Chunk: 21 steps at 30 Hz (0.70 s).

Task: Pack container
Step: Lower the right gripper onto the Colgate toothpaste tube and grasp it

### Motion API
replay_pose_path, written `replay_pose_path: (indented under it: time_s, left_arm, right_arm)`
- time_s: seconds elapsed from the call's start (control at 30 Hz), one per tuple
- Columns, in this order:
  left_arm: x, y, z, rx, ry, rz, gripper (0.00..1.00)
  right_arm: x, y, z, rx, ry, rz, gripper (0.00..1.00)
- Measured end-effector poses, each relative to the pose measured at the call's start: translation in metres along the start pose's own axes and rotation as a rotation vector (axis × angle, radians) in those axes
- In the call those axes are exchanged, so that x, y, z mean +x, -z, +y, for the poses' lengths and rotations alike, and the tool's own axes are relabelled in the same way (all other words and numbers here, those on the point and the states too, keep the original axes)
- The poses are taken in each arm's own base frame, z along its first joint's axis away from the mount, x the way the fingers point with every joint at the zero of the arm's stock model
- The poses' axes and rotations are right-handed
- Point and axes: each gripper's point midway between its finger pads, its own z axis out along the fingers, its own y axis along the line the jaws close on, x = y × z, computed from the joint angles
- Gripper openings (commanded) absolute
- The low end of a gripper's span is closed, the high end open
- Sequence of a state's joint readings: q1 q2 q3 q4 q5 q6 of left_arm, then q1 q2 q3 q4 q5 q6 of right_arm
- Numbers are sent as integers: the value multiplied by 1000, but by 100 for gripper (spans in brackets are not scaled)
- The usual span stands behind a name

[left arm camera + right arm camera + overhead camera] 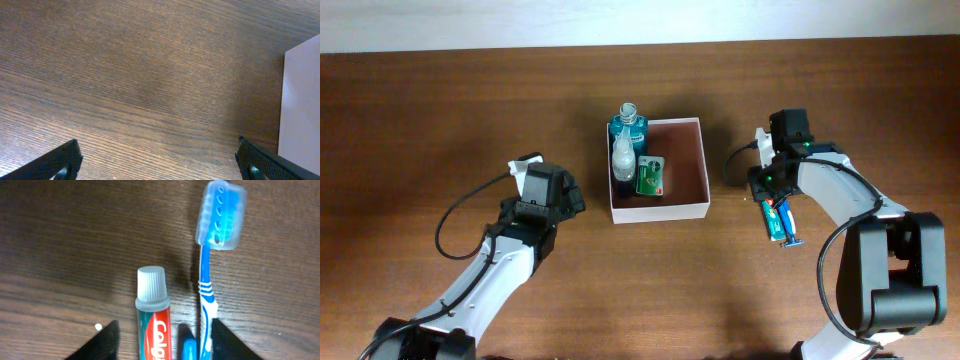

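Only legible text: white letters "Col" on the red band of the toothpaste tube [152, 330], right wrist view. The rest of the word is cut off by the frame's near edge. The tube lies on the worktop [60, 255], right side of the scene. Green packet [651, 176] in the container [692, 208] carries light print, too small to read from overhead. Teal bottle [629, 127] at the container's far-left corner: label not readable at this size.
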<state>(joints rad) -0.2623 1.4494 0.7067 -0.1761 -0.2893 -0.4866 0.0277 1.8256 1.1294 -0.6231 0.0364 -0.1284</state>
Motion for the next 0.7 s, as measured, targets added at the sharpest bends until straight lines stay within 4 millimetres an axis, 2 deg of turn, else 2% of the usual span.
replay_pose_path:
  time_s: [0.7]
  left_arm:
    - [0, 0, 0, 0, 0, 0, 99]
  right_arm:
    - [0, -4, 7, -39, 2, -17, 40]
